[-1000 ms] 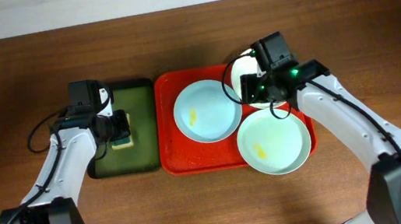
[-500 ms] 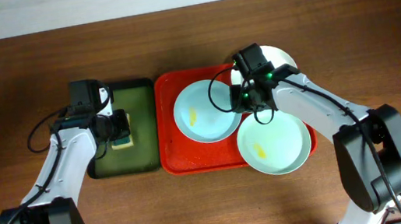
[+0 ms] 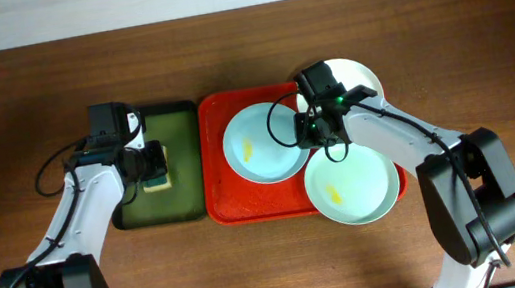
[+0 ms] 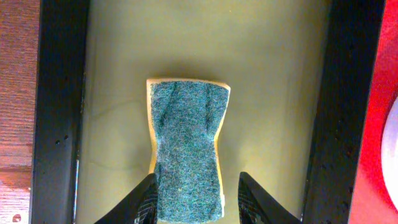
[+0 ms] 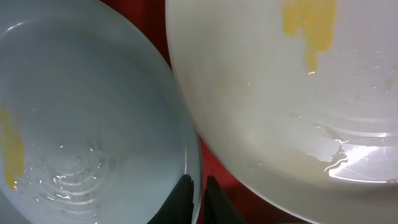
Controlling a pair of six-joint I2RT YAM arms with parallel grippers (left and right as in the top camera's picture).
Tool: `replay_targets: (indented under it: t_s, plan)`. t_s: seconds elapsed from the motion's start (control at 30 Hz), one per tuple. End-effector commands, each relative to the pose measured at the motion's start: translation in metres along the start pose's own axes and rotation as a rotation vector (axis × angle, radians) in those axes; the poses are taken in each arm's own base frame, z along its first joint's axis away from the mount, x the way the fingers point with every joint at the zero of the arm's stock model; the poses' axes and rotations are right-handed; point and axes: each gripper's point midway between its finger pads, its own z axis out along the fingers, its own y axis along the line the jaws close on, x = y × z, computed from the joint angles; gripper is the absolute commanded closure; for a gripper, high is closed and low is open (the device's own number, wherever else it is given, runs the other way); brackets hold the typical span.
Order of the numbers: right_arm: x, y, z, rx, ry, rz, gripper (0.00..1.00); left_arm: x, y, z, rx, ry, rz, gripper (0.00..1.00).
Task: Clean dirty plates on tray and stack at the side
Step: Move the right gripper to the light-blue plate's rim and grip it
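Right gripper at pale blue plate rim.
Jaws narrow, pinching the rim; left gripper part open, above sponge.

The overhead camera looked straight down on the whole table from well above (the widest view). The left wrist camera faced down, close over the sponge in the green tray. The right wrist camera sat nearer still, against the pale blue plate and white plate; overhead shared all four.
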Motion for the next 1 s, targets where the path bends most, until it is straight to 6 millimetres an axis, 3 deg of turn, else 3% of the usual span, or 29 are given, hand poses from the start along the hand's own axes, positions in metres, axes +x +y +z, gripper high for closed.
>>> replay_targets:
  t_s: [0.0,0.53,0.8,0.9,0.97]
  plan:
    - [0.008,-0.002,0.005,0.022,0.019,-0.004,0.89,-0.003,0.000,0.000,0.001,-0.003,0.002,0.60]
    - [0.024,0.005,0.006,-0.012,0.083,-0.009,0.93,-0.003,0.000,0.000,0.001,-0.004,0.002,0.60]
    - [0.041,0.029,0.006,-0.037,0.116,-0.069,0.96,-0.003,0.000,0.000,0.001,-0.004,0.002,0.59]
    - [0.024,0.027,0.005,-0.053,0.066,-0.057,0.66,-0.003,0.000,0.000,0.001,-0.004,0.002,0.59]
    - [0.016,0.020,0.005,-0.047,0.046,-0.040,0.67,-0.003,0.000,0.000,0.001,-0.004,0.002,0.60]
